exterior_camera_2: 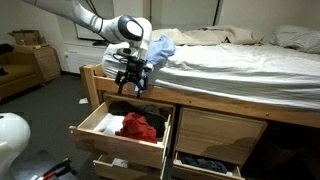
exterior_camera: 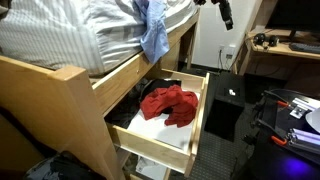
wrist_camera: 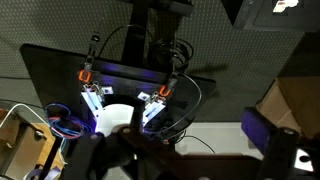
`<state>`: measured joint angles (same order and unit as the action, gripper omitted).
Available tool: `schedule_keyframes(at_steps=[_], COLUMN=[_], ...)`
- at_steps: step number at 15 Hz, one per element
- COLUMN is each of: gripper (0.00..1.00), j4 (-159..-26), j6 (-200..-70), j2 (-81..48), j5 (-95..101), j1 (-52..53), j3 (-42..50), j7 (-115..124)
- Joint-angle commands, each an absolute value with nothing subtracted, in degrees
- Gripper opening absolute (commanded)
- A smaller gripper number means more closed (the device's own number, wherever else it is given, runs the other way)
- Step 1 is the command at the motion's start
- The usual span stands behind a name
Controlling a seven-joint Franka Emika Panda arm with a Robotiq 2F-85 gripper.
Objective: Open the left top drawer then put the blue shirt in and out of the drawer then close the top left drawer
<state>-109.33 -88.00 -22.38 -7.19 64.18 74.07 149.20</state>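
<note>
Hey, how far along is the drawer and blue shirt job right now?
Done: the left top drawer stands pulled out, a red garment inside. In hand: nothing; the gripper hangs open and empty near the blue shirt, which lies on the edge of the bed. Whether the shirt has already been in the drawer cannot be told. Left: at least closing the drawer.

Dim, soft indoor light; grainy exterior views, dark blurred wrist view.

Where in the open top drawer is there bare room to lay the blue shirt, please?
Bare white bottom shows between the red garment and the side wall of the drawer at the footboard end. The other end is crowded by that garment.
</note>
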Motion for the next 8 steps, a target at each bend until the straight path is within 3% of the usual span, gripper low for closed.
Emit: schedule_keyframes(at_steps=[1, 2, 6, 8], gripper=[1.0, 1.0, 1.0, 1.0], j4=[-111.26, -110.75, -110.79, -113.38], j6=[-94.53, -91.3, -93.15, -92.34], j2=[-26.19, -23.84, -25.53, -23.69], j5=[-8.08, -7.08, -7.19, -5.06], j1=[69.74, 66.27, 69.15, 64.48], j3=[81.13, 76.74, 80.23, 73.95], j7=[149.21, 149.21, 149.21, 149.19])
